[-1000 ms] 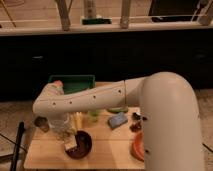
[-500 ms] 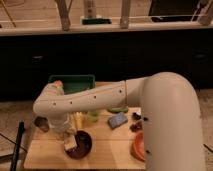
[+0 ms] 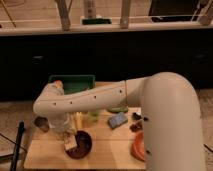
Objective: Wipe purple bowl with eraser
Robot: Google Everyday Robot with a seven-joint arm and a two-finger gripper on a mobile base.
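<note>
The purple bowl (image 3: 81,145) sits on the wooden table (image 3: 107,145) at the front left; it is dark and glossy. The eraser (image 3: 70,143), a whitish-tan block, is held at my gripper's tip, over the bowl's left rim. My gripper (image 3: 66,134) hangs from the white arm right above the eraser and the bowl's left edge. The arm reaches in from the right across the table.
A green tray (image 3: 72,83) stands at the back left. A blue-grey pad (image 3: 118,120) lies mid-table, with small dark objects (image 3: 135,121) beside it. An orange bowl (image 3: 138,146) sits at the front right, partly behind the arm. A dark pole (image 3: 18,145) stands left of the table.
The gripper and eraser have stayed still over the bowl's left rim; the other objects have not moved.
</note>
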